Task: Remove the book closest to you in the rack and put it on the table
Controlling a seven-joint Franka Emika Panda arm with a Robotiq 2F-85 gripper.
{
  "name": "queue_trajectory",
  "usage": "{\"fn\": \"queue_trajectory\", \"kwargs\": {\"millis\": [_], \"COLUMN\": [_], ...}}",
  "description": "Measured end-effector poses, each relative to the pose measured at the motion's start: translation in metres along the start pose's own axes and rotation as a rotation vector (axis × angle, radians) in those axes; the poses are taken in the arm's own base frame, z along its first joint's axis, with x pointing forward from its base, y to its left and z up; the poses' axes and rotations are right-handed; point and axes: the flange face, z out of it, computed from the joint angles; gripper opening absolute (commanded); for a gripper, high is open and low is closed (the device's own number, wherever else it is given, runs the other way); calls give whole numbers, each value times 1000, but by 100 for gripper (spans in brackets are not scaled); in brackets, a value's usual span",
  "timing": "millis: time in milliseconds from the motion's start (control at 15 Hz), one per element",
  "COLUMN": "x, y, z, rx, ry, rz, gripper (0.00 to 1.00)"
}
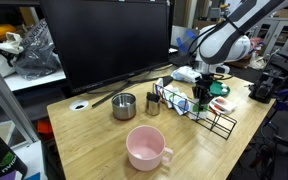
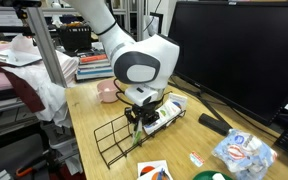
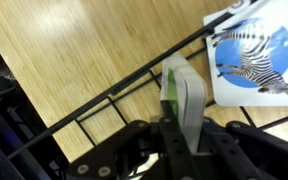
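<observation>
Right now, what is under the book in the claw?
The rack and bare table show below the book; the claw covers its near end.

Rack (image 3: 114, 96) wires hem book (image 3: 184, 95); table (image 3: 74, 40) beside free.

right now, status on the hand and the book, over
Hand shut on the thin book. Book upright at the rack, not yet out of it. Zebra card leaning inside the rack, clear of the lift.
</observation>
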Motion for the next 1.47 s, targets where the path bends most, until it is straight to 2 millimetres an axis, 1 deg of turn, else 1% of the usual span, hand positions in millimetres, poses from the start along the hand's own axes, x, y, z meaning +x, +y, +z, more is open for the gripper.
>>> {"fn": "queue_trajectory", "kwargs": {"millis": [267,733,1133,1267,1467], "x": [3,11,27,32,34], "y": [-1,1,1,1,5], "z": [-3,1,0,-1,-8], "rx": [22,12,15,24,30], "ry": [-59,-56,-46,-40,-47], "rz": [87,264,433,474,501], "gripper": [4,4,4,4,4]}}
